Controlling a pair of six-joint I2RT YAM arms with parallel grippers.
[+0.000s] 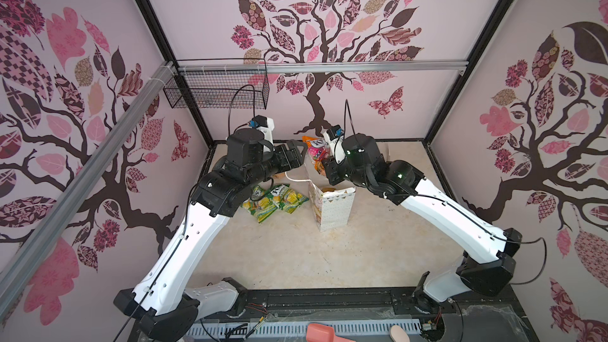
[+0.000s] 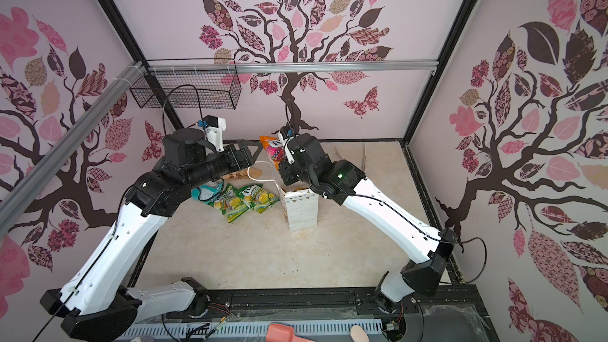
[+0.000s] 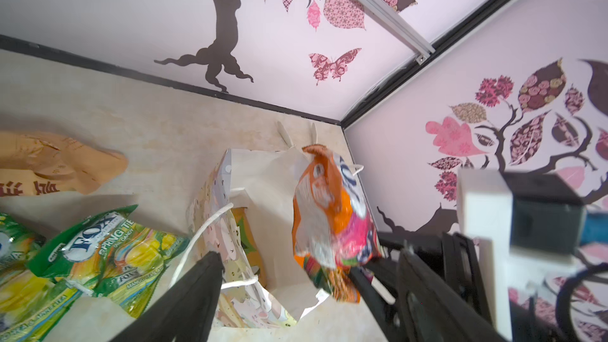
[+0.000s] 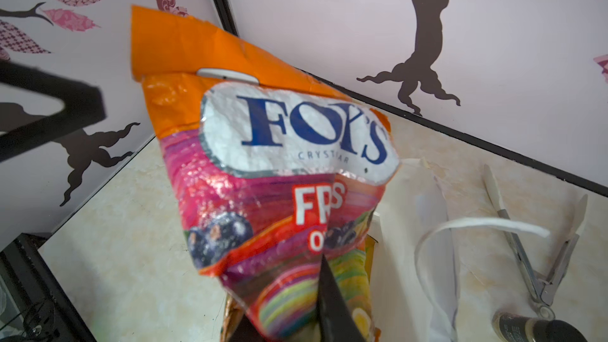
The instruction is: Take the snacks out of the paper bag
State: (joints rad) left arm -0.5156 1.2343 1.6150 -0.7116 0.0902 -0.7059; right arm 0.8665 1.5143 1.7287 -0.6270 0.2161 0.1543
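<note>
While clamped in right gripper (image 1: 324, 167), orange packet (image 1: 316, 149) stands above paper bag (image 1: 335, 208).

We're seeing glossy, crinkly foil on the orange packet (image 4: 279, 166), plain matt paper on the paper bag (image 1: 335, 212) just below it, and a smooth, marble-look counter (image 1: 329, 258).

Left claw (image 1: 296, 156) spread wide; right claw (image 1: 324, 165) seemingly clamped.

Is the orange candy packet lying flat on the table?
No, the right gripper holds the orange candy packet up in the air by its lower end.
</note>
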